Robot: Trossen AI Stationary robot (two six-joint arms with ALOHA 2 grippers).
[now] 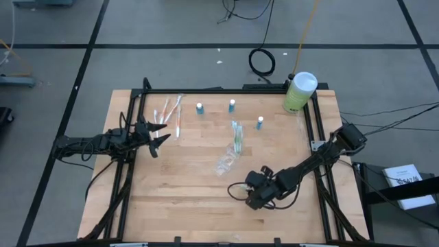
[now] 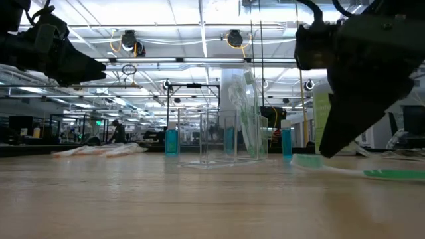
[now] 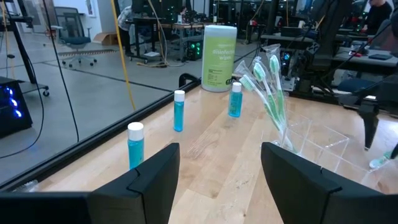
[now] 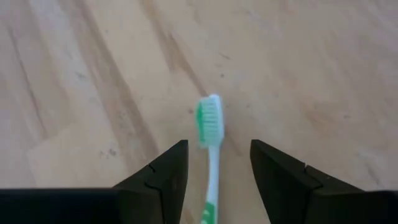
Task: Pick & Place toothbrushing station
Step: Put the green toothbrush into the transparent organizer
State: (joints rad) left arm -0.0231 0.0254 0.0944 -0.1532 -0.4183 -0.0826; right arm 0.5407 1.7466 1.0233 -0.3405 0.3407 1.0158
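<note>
Straddling the light, slick green toothbrush (image 4: 211, 155) at lower centre, right gripper (image 4: 214, 163) jaws parted; grip the stiff handle.

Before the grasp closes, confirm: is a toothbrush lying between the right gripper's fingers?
Yes, a green-white toothbrush lies on the table between the right gripper fingers.

A wooden table (image 1: 171, 192) holds a clear holder (image 1: 227, 162) beyond the right gripper (image 1: 255, 195), one green toothbrush (image 4: 211, 143) lying between its fingers, pink toothbrushes (image 1: 167, 112) just beyond the left gripper (image 1: 156, 134), three blue tubes (image 1: 231, 106) and a green canister (image 1: 299, 92).
</note>
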